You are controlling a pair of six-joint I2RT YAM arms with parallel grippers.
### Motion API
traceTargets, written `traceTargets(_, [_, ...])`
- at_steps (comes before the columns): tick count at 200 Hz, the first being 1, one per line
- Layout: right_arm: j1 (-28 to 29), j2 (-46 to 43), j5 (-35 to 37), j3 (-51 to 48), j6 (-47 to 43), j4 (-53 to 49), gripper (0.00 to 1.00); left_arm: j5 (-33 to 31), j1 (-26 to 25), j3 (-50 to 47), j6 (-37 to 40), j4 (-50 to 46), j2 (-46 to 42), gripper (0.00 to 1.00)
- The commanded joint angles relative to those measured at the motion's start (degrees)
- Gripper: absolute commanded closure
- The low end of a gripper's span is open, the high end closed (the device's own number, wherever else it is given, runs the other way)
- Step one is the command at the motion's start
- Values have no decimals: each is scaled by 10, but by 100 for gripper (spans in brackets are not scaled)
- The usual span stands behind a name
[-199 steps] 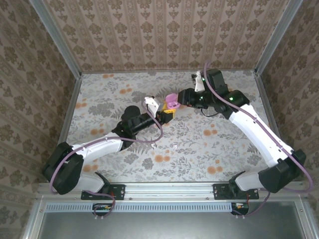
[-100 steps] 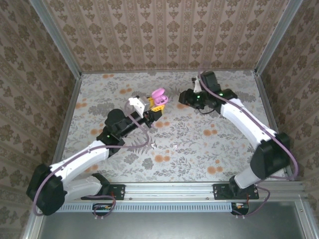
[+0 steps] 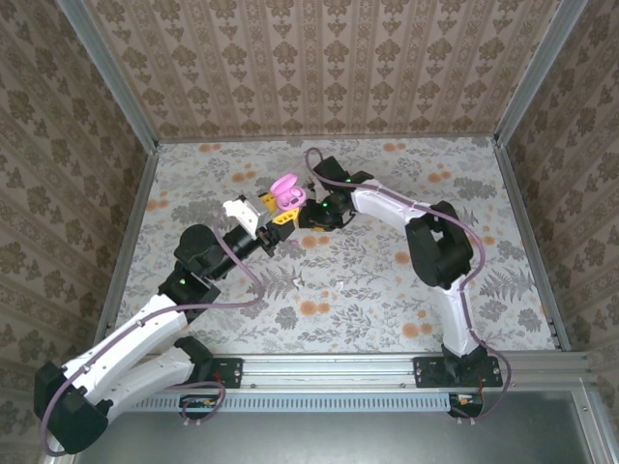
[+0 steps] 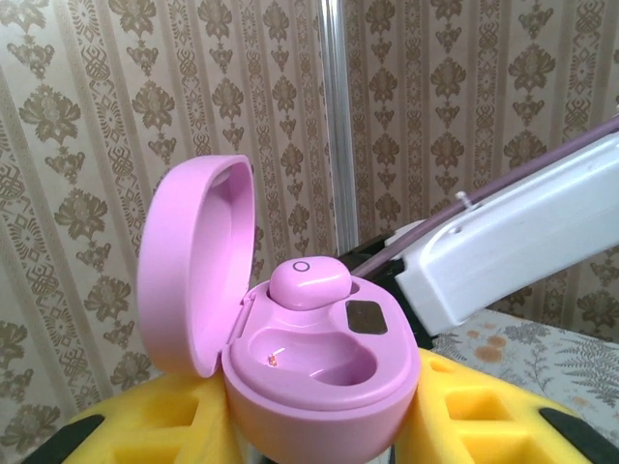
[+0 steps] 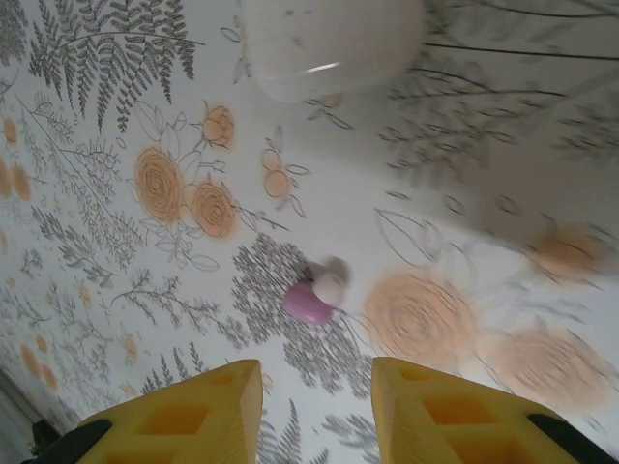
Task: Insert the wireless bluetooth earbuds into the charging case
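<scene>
My left gripper (image 4: 319,411) is shut on the open pink charging case (image 4: 324,372), its yellow fingers (image 4: 145,416) on either side. The lid (image 4: 189,261) stands up on the left. One magenta-pink earbud (image 4: 309,282) sits in the far slot and the near slot (image 4: 314,358) is empty. From above, the case (image 3: 285,191) hangs over the table's middle back in the left gripper (image 3: 277,213). My right gripper (image 5: 316,372) is open and points down at a second pink earbud (image 5: 314,298) with a white tip, lying on the cloth just beyond its fingertips. In the top view the right gripper (image 3: 314,215) is right next to the case.
A blurred white shape shows close to the camera at the top of the right wrist view. The right arm (image 3: 387,205) arches across the back of the table. Patterned walls (image 3: 319,68) close in the back and sides.
The left arm drew back to the left with the pink case. The right arm swung left across the table and its gripper came down close beside the case.
</scene>
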Motion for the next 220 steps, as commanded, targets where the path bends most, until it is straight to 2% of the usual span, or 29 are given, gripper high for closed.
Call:
traceTargets(1, [11, 46, -11, 69, -35, -61, 64, -5, 5, 11, 14, -15, -11, 63])
traceTargets(99, [37, 195, -10, 265, -124, -163, 65, -5, 4, 13, 11, -13, -11, 63])
traceTargets(184, [51, 196, 0, 275, -200, -243, 66, -6, 4, 13, 8, -9, -2, 63])
traceTargets(220, [53, 165, 0, 234, -193, -222, 66, 0, 4, 17, 4, -3, 11, 62])
